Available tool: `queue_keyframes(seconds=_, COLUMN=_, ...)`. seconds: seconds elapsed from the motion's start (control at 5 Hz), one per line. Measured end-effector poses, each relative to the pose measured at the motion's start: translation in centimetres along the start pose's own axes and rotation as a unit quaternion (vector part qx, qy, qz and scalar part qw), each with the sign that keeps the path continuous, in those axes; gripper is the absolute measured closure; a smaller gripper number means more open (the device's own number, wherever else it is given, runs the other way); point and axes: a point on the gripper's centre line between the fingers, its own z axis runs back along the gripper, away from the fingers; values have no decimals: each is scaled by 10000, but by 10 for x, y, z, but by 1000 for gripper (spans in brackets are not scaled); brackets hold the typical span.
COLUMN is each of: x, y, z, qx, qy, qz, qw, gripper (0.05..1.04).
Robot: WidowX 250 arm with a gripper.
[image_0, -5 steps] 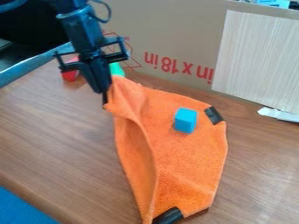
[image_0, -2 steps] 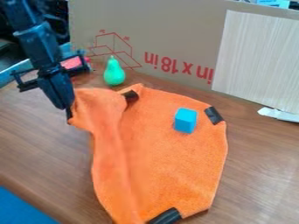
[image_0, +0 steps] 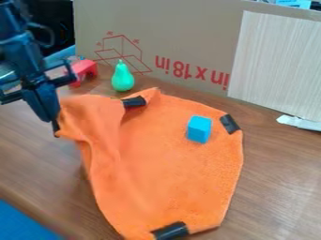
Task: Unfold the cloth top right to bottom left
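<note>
Gripper: black, two-fingered (image_0: pixel 55 127), at the left of the view above the counter (image_0: pixel 276 173); its fingers are pinched together on a corner of the cloth.
Task cloth: orange soft-napped fabric (image_0: pixel 172 173), extending from the grip rightward and toward the bottom of the view.
Governing relation: the bulk of the cloth lies to the right of and below the gripper in the view; the held corner is at its upper left, raised clear of the counter.
Long axis: roughly from the top of the view to the bottom, with a soft ridge descending from the held corner along the left side.
Coming move (judged): the corner probably needs carrying down and toward the bottom left, then lowering and releasing; pulling too far could drag the whole cloth.
Progress (judged): largely opened, the left side not yet flat.
On the cloth: small blue cube (image_0: pixel 199 129), resting toward the upper right; dark patches near three of the edges.
Beyond the cloth: green pear-shaped toy (image_0: pixel 122 78) and red plastic object (image_0: pixel 84 70), standing on the counter.
Containers: brown cardboard wall with red print (image_0: pixel 182 42), perhaps a box side; contents cannot be told.
</note>
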Motion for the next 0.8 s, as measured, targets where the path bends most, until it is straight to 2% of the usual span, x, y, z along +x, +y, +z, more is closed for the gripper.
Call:
queue_keyframes(seconds=0.4, x=1, y=30, z=-3, qx=325, qy=198, qz=325, qw=9987, gripper=1034)
queue_keyframes(seconds=0.8, x=1, y=39, z=-3, qx=546, qy=204, qz=265, qw=9980, gripper=1012)
